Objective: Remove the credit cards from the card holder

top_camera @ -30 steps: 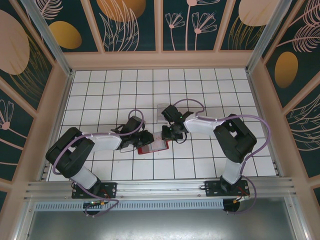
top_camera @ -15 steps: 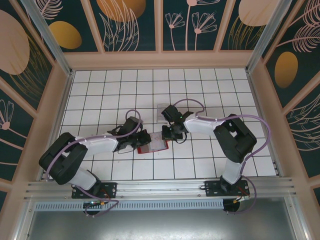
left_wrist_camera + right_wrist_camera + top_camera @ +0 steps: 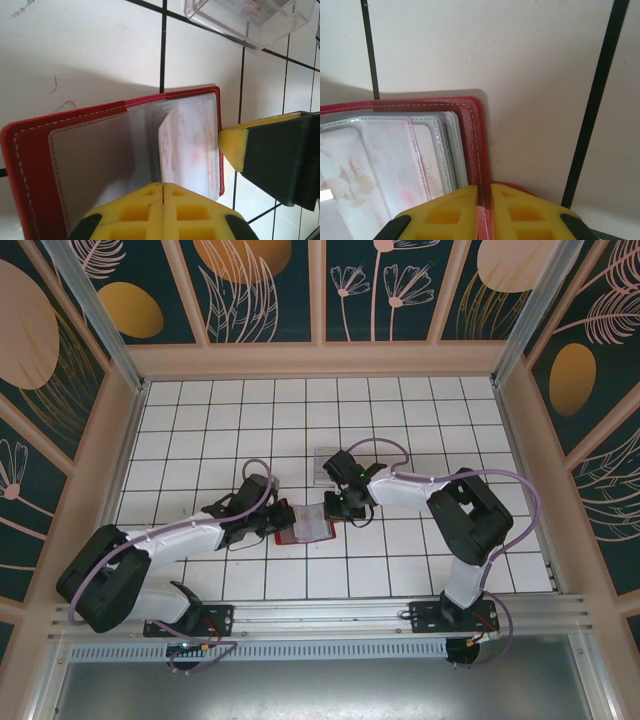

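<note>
On tiled table: card holder, clear stand

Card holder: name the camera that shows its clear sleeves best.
Left wrist: the card holder lies open, most of its sleeves facing the camera. Right wrist gives one red corner with sleeve edges. Top external gives a small red patch.

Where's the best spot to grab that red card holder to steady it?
Pinch the stitched red rim of the card holder, coming in from its outer side. The holder lies open, and that thin rim juts past the clear sleeves, so fingers there don't cover the cards. The right gripper is shut on that rim.
</note>
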You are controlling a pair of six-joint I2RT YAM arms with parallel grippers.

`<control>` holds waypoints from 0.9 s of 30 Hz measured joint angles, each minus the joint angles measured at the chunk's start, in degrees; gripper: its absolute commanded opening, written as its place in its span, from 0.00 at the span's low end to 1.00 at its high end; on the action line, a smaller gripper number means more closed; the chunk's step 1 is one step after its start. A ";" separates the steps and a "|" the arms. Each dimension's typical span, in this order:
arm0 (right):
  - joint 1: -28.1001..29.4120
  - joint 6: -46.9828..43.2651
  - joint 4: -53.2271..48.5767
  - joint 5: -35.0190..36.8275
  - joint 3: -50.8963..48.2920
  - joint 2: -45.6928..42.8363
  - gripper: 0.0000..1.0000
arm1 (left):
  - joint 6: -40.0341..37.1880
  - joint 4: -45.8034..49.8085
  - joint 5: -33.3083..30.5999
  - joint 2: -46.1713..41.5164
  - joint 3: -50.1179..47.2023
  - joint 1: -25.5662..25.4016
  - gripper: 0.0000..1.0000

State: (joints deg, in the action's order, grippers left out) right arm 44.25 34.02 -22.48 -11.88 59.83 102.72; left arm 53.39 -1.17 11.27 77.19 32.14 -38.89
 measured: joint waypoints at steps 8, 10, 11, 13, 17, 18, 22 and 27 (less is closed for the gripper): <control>0.00 0.42 0.00 0.02 0.00 0.00 0.17 | -3.48 3.82 -1.20 -2.60 0.20 0.00 0.00; 0.00 0.61 -0.02 0.02 0.00 0.00 0.19 | -5.18 5.51 -1.36 -3.15 0.92 0.00 0.00; 0.02 0.81 -0.04 0.04 0.00 0.00 0.19 | -6.01 6.54 -1.49 -3.32 1.49 0.00 0.00; 0.00 0.85 -0.04 0.04 0.00 -0.02 0.19 | -8.17 8.59 -1.81 -3.50 3.19 0.00 0.00; 0.00 0.85 -0.35 0.04 0.00 -0.24 0.19 | -13.22 12.50 -2.86 -3.89 7.26 0.00 0.00; 0.00 0.85 -0.46 0.07 0.02 -0.37 0.19 | -14.53 13.27 -2.99 -3.93 8.26 0.00 0.00; 0.00 0.85 -1.11 0.37 0.59 -1.27 0.19 | -20.15 16.28 -3.72 -4.09 11.67 0.00 0.00; -0.52 0.81 -1.88 1.29 1.68 -4.70 0.19 | -28.70 20.59 -4.59 -4.02 17.18 0.00 0.00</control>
State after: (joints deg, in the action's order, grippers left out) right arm 43.72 34.83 -24.36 -10.59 61.52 98.02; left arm 24.69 19.42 6.68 73.17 49.32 -38.89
